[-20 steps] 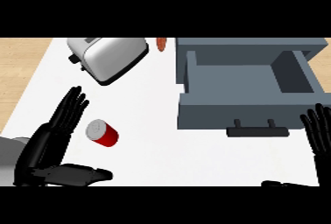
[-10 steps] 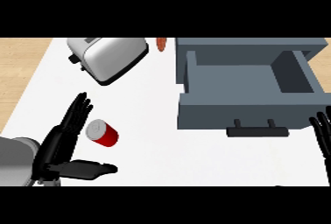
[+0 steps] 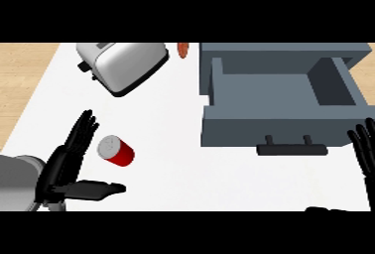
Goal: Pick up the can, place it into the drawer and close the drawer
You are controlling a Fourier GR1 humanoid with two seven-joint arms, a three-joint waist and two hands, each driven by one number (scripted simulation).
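Can point(image 3: 116, 151) first: red, with a pale top, it stands upright on the white counter point(image 3: 176, 124), well to the left of the open grey drawer point(image 3: 282, 99) and nearer me than the toaster point(image 3: 123, 65). Its long axis only looks slantwise, the pale end pointing up and to the left, away from the drawer, the red end toward the drawer's side. I judge it upright, not lying over, the slant coming only from this steep look down.

My left hand point(image 3: 67, 166) is just to the can's left, away from the drawer, fingers straight and spread along the can's side, thumb stuck out beneath the can toward the drawer. Fingers and can are close together; I cannot tell whether they touch. Nothing is curled round the can yet.

My right hand point(image 3: 363, 149) rests by the right end of the drawer front, to the right of its handle point(image 3: 291, 148), fingers up and relaxed, well apart from the can.

So the left hand is plainly the nearer one, and the can sits in the crook between its fingers and thumb. I judge the next move to be closing round the can across its upright axis, then carrying it rightward into the drawer's hollow.
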